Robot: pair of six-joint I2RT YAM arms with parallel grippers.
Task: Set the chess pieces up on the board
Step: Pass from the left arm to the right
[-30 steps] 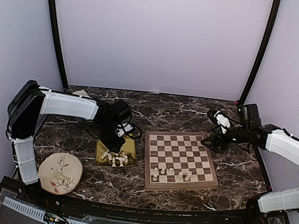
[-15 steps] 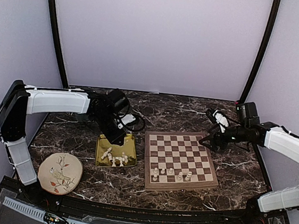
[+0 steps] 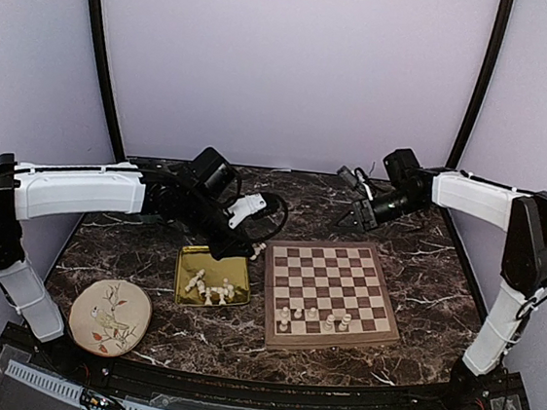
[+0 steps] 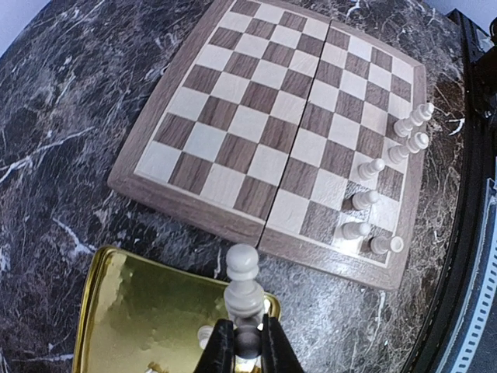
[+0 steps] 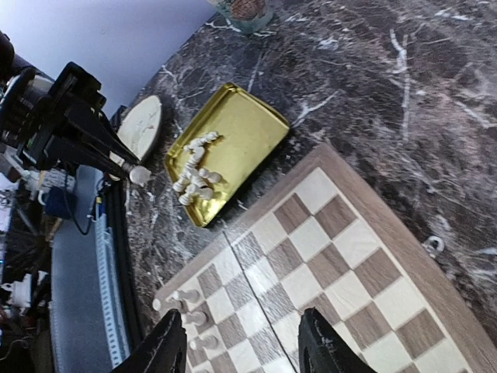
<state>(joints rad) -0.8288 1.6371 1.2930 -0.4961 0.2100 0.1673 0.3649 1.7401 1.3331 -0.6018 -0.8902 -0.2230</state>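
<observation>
While the left gripper (image 4: pixel 247 347) is clenched on the foot of one white piece (image 4: pixel 242 280), this piece hangs in the air between the gold tray (image 4: pixel 124 311) and the board (image 4: pixel 190 211), near the board's 10 o'clock corner. The standing pieces (image 3: pixel 313 317) make a row along the board's 6 o'clock edge, and the loose pieces (image 3: pixel 211 287) lie in the tray. The right gripper (image 5: pixel 245 346) is released and empty, beyond the 12 o'clock edge. I think the danger is a slip. Only the foot is pinched, so the piece may turn, land tilted, or knock over its close neighbours.
</observation>
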